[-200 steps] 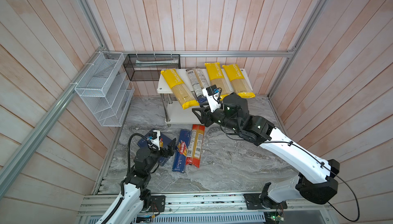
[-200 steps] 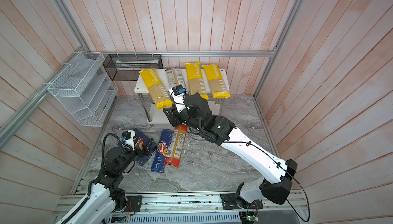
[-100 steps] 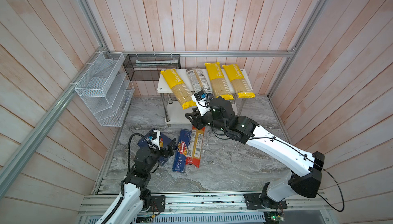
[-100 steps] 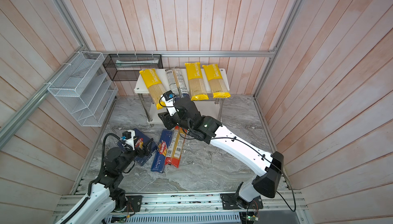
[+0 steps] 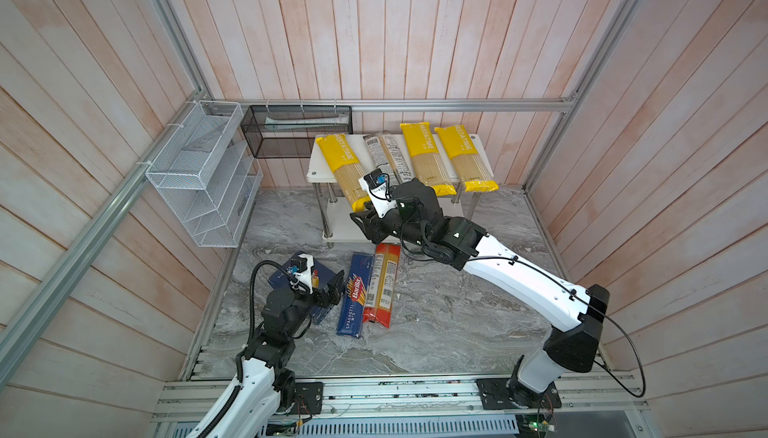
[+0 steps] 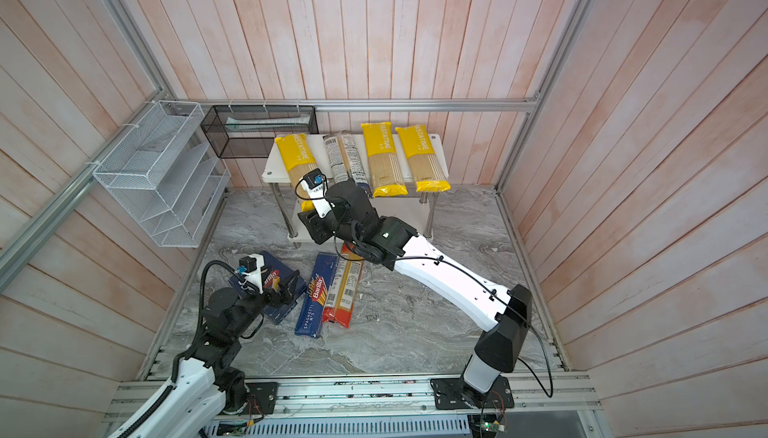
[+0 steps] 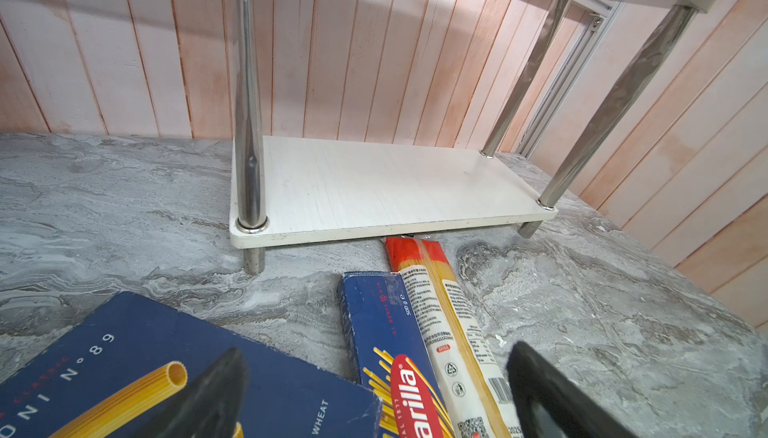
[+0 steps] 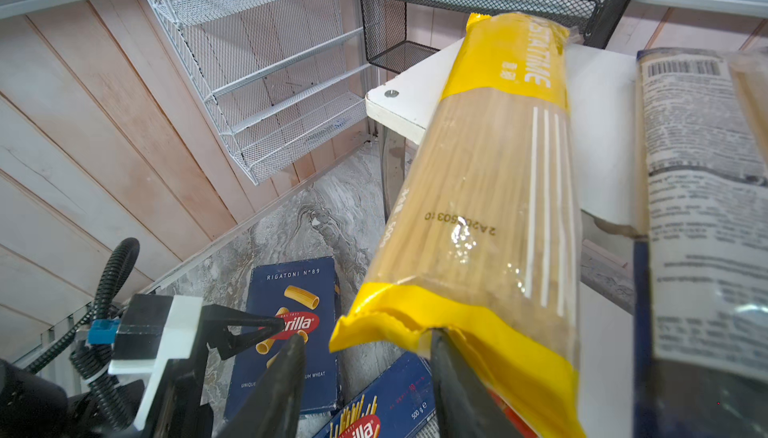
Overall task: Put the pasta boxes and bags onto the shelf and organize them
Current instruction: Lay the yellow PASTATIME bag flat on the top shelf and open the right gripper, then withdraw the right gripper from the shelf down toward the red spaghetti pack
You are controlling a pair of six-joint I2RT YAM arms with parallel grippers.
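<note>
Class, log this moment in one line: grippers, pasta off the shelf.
left gripper open | right gripper open at leftmost yellow bag | on floor: rigatoni box, spaghetti box, red-ended bag

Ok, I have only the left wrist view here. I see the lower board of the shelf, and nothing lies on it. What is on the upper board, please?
Observer: On the top board lie three yellow bags, with a slim clear bag between the left two.
Operator: And where is the right tool?
Observer: The right tool is at the near end of the leftmost yellow bag, jaws apart, not closed on it.
Operator: Does this bag lie straight?
Observer: No. In both top views it lies slanted, and its near end hangs over the front edge of the board.
</note>
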